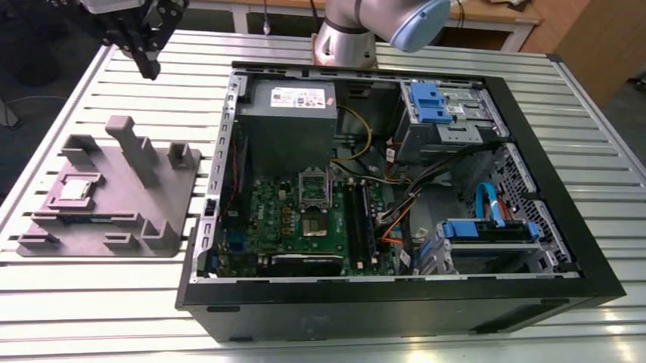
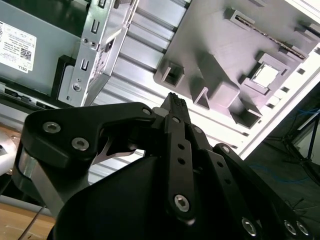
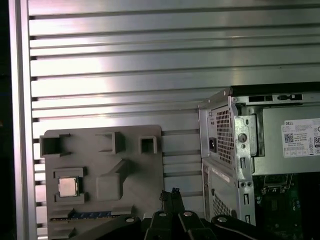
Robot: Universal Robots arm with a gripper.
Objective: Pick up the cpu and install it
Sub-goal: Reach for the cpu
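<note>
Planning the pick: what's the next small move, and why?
Probably shift the gripper sideways until it is over the cpu. It hangs shut and empty, well above the grey tray and offset from the cpu, which lies untouched in its pocket.

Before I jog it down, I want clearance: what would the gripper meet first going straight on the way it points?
The gripper would likely meet bare table between tray and case, not the cpu; depth is unclear.

Slatted metal table [image 1: 101, 302]: grey tray [image 1: 162, 200], open computer case [image 1: 404, 310] (side by side).
</note>
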